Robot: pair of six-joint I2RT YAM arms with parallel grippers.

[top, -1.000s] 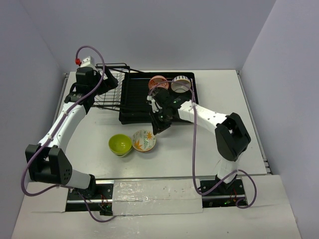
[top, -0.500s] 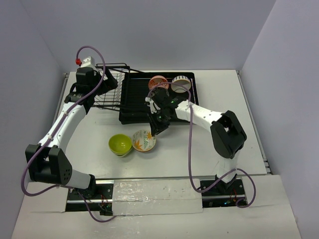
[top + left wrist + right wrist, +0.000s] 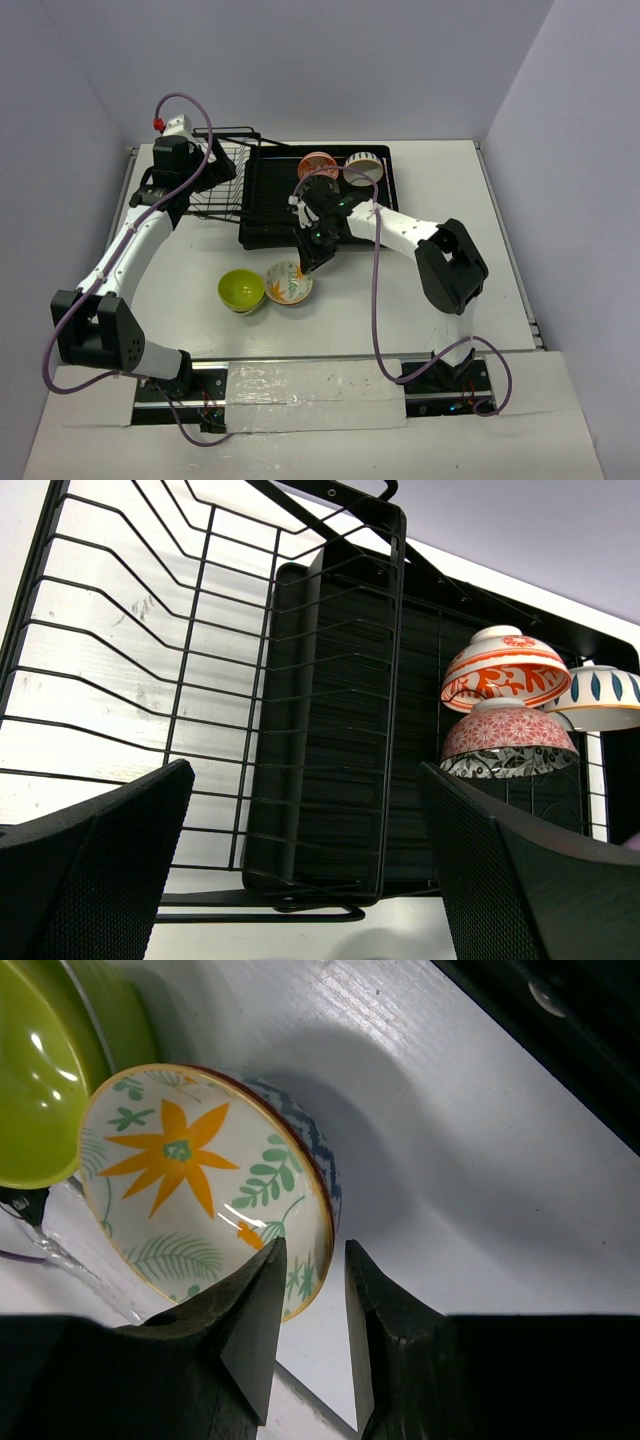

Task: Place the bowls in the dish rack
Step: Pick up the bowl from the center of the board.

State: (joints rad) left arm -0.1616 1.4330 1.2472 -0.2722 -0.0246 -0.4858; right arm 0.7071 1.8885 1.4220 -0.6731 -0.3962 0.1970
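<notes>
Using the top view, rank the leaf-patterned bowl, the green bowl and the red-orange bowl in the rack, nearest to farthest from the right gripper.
From the right gripper:
1. Leaf-patterned bowl: right beside it, on the table.
2. Green bowl: further left on the table, next to the first bowl.
3. Red-orange bowl: at the far side, in the dish rack.

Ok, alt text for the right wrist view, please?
The right gripper straddles the rim of the leaf-patterned bowl, one finger inside and one outside; whether it pinches is unclear. A green bowl overlaps it at upper left, both on the white table, with the rack at top right.
</notes>
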